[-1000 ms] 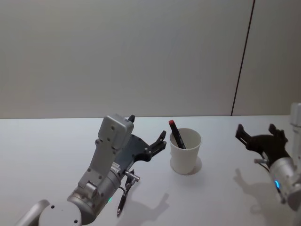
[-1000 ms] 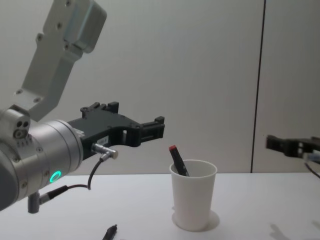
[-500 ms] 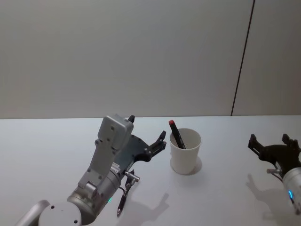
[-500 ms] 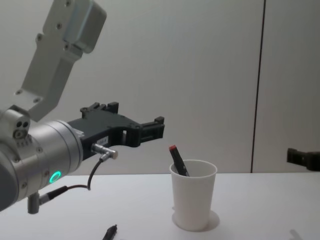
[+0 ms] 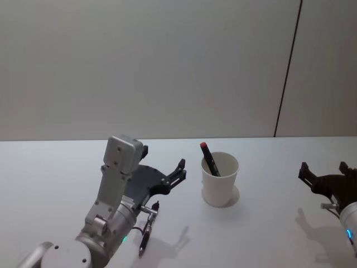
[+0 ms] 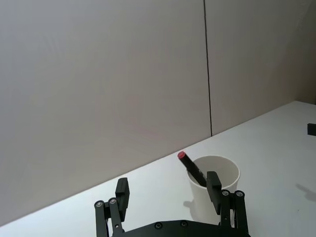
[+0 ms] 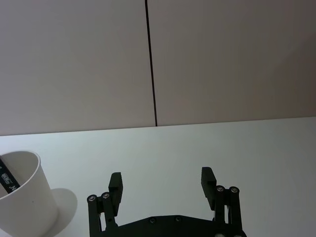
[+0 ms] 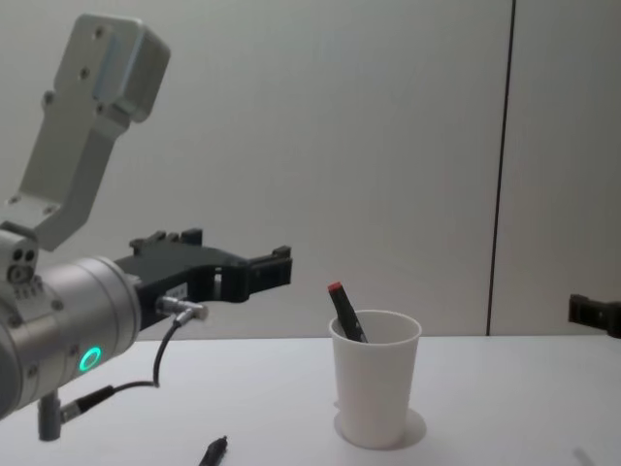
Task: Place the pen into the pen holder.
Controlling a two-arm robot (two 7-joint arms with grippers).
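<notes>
One black, seemingly red-capped pen (image 5: 209, 159) leans in the white tapered cup (image 5: 219, 188); left pincer (image 6: 168, 182) and right pincer (image 7: 161, 177) gape empty.

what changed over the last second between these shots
The left gripper, open and empty, drew back from the white paper cup and sank a little. The right gripper, also open, withdrew rightward, away from the cup. The red-capped black pen leaning in the cup and the dark pen lying on the table stayed put.
</notes>
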